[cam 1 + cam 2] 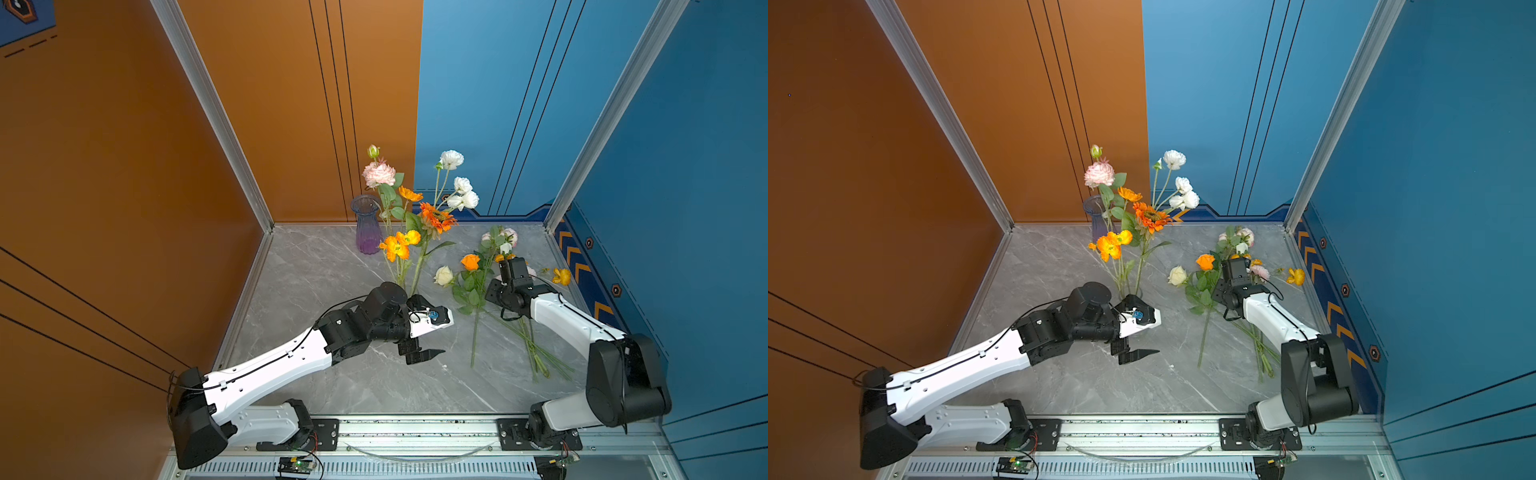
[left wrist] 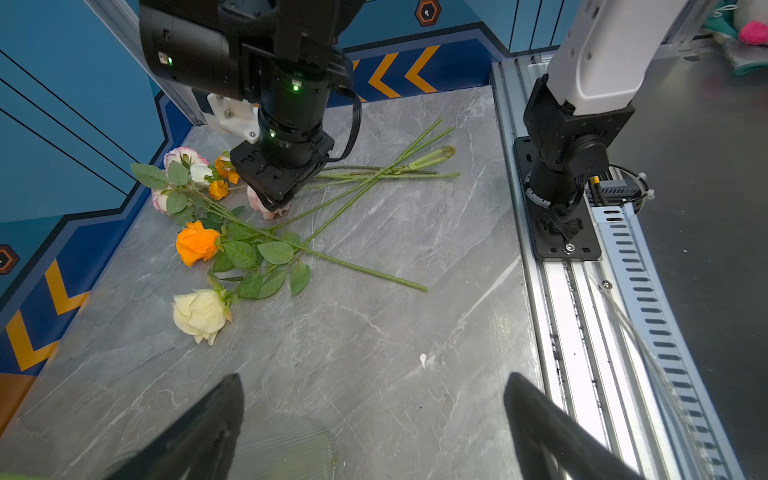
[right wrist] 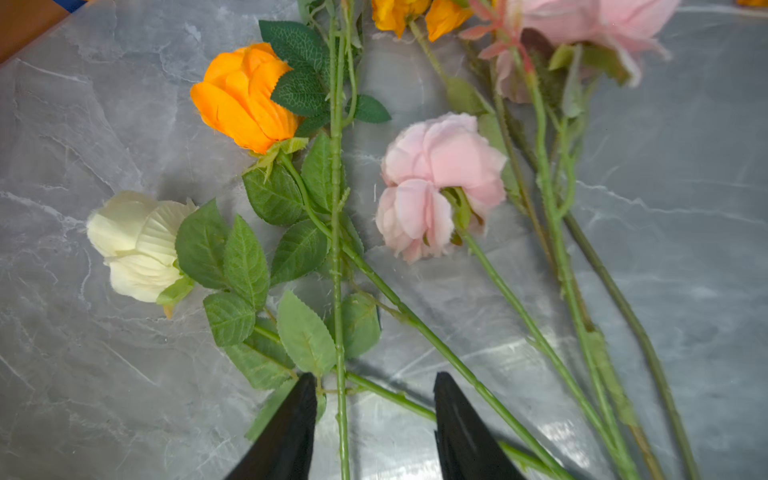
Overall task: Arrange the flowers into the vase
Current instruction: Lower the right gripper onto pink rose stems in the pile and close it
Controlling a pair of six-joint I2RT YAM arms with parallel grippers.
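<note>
plainly these flowers (image 2: 266,253) are light: thin green stems that look stiff enough to lift from one spot yet smooth enough to slip, and soft cloth-like blooms that would crush. a loose heap of them lies flat on the grey table (image 2: 395,332) on the right side, heads toward the back wall, stems crossing near the cut ends. an upright bunch (image 1: 434,218) stands near the middle, its stems running down behind the left arm into what looks like a ribbed clear glass (image 2: 291,444). a purple vase (image 1: 368,226) stands at the back just beside it and looks empty.

the right gripper (image 3: 374,376) is low over the heap, fingers apart with a thin stem (image 3: 338,399) between them, not pinched. a second stem passes close by, so closing there may take two. the bare stem below the leaves is the place to hold, never the orange rose (image 3: 245,99) or pink bloom (image 3: 436,183). the left gripper (image 2: 374,378) is spread wide, holding nothing.
</note>
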